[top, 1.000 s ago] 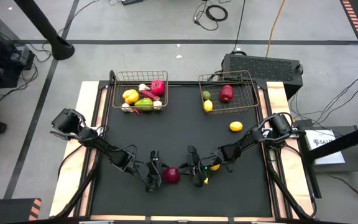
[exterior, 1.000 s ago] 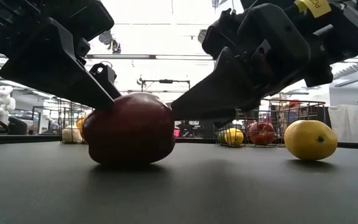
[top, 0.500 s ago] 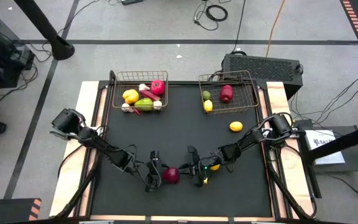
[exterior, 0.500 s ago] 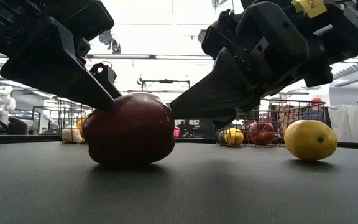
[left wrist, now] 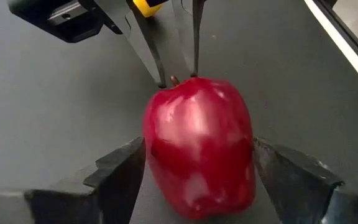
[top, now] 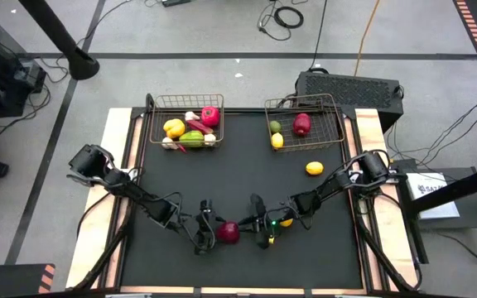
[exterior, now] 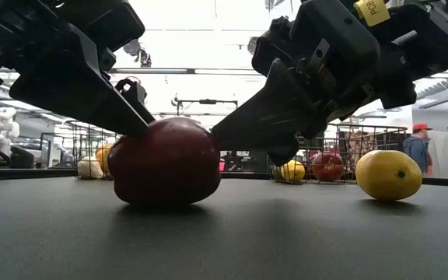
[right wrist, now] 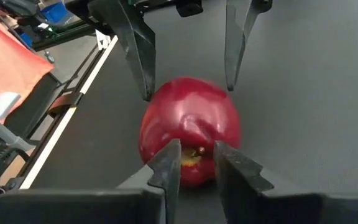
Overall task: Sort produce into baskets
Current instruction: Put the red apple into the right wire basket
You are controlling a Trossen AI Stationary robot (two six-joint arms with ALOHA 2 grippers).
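Taking the red apple (top: 228, 233) as the landmark: both arms reach in low over the table's near edge and meet at it; the left gripper (left wrist: 194, 163) lies on its left side, fingers (left wrist: 120, 171) spread wide and straddling it, one on each flank; the right gripper (right wrist: 197, 163) comes from its right side, fingers (right wrist: 168, 163) drawn nearly together with only a narrow gap, tips at the stem end; both wrists slope down toward it.
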